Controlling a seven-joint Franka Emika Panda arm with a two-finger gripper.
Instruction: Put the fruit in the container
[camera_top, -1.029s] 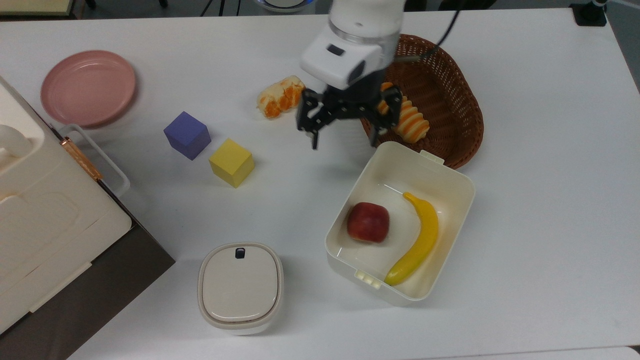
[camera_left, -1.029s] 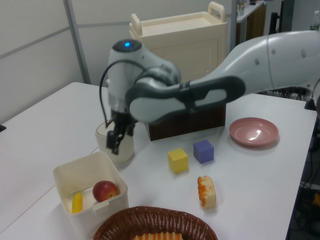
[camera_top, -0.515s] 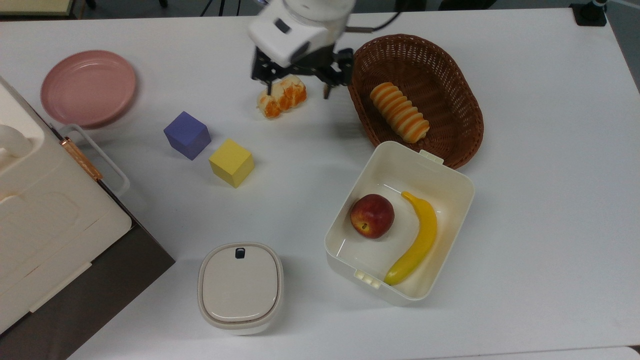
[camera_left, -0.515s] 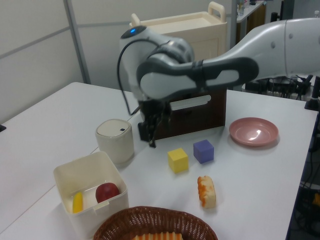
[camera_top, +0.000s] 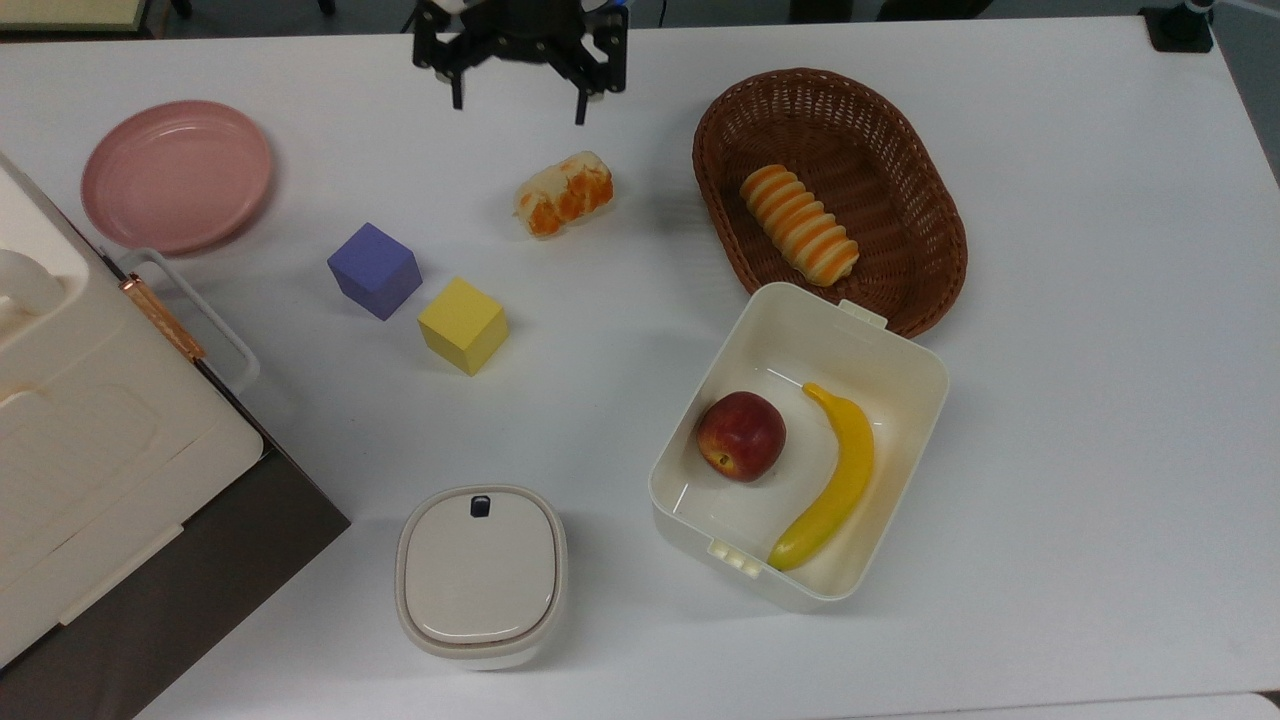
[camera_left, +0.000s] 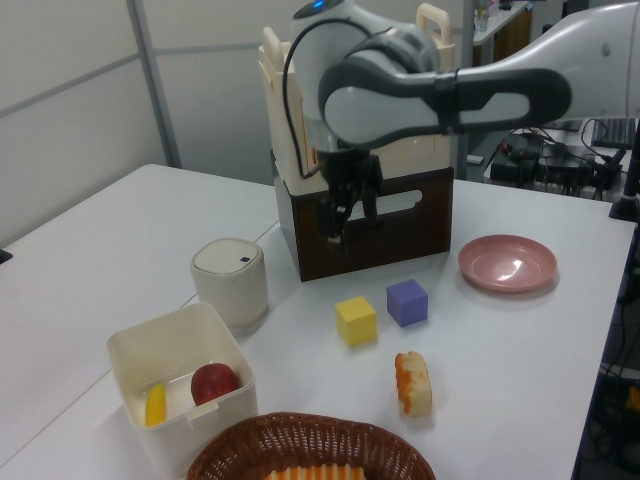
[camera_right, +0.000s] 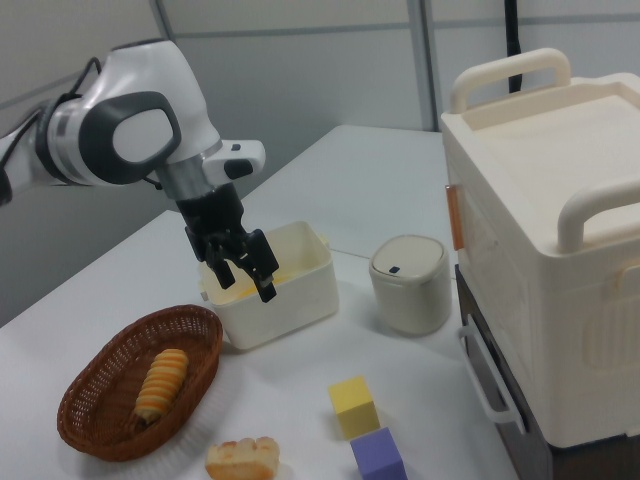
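**One apple in the tub, claw empty and apart from it**

Top view: the claw (camera_top: 518, 100) hangs at the upper edge with its two fingers spread wide and nothing between them. Well below it and toward the top view's right sits one cream container (camera_top: 905, 350), holding one red apple (camera_top: 741, 436) and one banana (camera_top: 835, 480) side by side. Just below the claw lies one browned bread piece (camera_top: 564, 193). To the top view's right of the claw is one wicker basket (camera_top: 915, 215) with one striped roll (camera_top: 799, 223). Below-left of the claw are two cubes, one purple (camera_top: 374, 270) and one yellow (camera_top: 463, 325); one pink plate (camera_top: 177, 175) lies to its left; one lidded box (camera_top: 481, 575) sits far below.

Left view: the claw (camera_left: 345, 216) hangs before a brown-and-cream case (camera_left: 365, 130). The container (camera_left: 150, 355), with the apple (camera_left: 214, 382) inside, lies well down to the left view's left.

Right view: the spread claw (camera_right: 243, 278) hangs in front of the container (camera_right: 300, 285).
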